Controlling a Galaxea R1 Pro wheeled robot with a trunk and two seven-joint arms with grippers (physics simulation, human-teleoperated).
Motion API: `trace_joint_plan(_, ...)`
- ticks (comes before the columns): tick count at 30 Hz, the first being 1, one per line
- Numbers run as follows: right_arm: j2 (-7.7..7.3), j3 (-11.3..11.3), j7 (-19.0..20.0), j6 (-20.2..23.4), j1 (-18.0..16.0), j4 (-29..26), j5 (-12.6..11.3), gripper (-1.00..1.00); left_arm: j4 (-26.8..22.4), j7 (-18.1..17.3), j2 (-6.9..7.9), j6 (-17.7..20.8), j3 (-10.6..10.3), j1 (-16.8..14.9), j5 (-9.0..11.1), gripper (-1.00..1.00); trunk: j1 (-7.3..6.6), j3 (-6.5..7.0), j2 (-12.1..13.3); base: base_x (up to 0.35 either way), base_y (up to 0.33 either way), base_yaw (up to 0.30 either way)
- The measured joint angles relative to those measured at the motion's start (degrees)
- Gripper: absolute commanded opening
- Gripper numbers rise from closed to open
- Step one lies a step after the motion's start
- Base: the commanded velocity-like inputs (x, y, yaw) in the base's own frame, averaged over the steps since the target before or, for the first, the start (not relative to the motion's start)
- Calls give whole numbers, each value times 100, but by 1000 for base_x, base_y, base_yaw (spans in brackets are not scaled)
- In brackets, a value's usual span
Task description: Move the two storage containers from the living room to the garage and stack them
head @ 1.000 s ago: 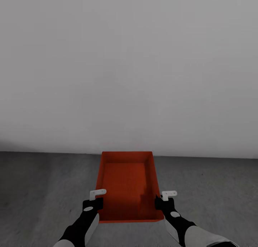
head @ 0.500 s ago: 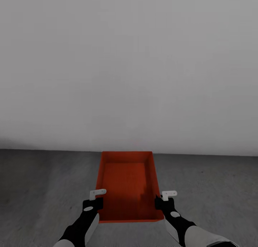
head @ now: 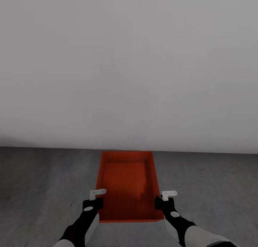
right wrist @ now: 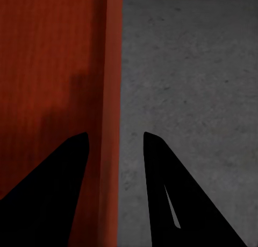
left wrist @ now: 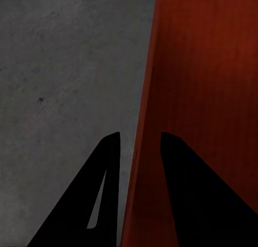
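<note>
Left hand (head: 94,201): nearest in the head view, at the container's near left corner. In the left wrist view its two dark fingers (left wrist: 177,193) straddle the left side wall, one over the floor and one over the container's inside, clamped on that wall.
Right hand (head: 165,202): at the near right corner, level with the left hand. In the right wrist view one finger (right wrist: 48,188) lies over the container's inside and the other over the floor, with the right wall between them; it too grips the wall.
Hand shape: black tapering fingers, with a small white bracket on top of each hand.
Storage container (head: 127,182): held between the two hands, its long sides running from near to far, the open top facing up.
Container material: orange-red plastic, rectangular, topless, with finely ribbed walls and bottom; the near right part of the inside lies in shadow.
Floor (head: 43,182): dark grey speckled concrete, spread under and to both sides of the container.
Wall (head: 129,67): plain pale grey, meeting the floor just beyond the container's far edge.
</note>
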Motion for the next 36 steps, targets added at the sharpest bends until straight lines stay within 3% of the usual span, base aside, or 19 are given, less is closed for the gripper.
trace_joint_plan(32, -3, -5, 3, -5, 0, 0, 11, -100, -2, -1, -2, -2, 2, 1, -2, -100, 0, -282, 0, 0, 0, 0)
trace_joint_plan(36, -5, -8, 3, -5, 0, 0, 20, -100, -2, 4, -4, -1, 1, 1, -2, -100, 87, -361, -159, 0, 0, 0)
